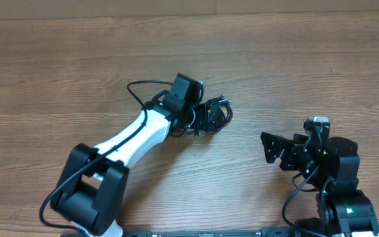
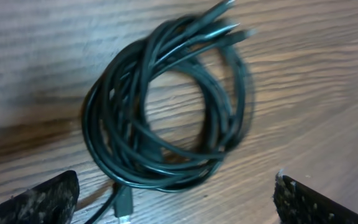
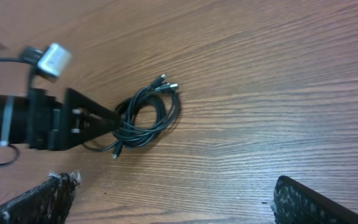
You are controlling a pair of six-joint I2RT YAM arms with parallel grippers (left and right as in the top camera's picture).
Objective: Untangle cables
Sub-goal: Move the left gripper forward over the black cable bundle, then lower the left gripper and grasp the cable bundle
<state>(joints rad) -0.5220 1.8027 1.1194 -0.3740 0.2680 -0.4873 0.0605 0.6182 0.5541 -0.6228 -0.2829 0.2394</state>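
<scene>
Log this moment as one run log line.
left gripper: open, poised over cables | right gripper: open, apart from cables | cables: one tangled coil on table, ungripped

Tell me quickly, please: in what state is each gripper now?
Left gripper: open, holding nothing, over the coiled cables.
Right gripper: open, holding nothing.

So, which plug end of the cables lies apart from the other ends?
The lone plug at the near edge of the coiled cables, closest to the left wrist camera; the other ends bunch together on the far side.
</scene>
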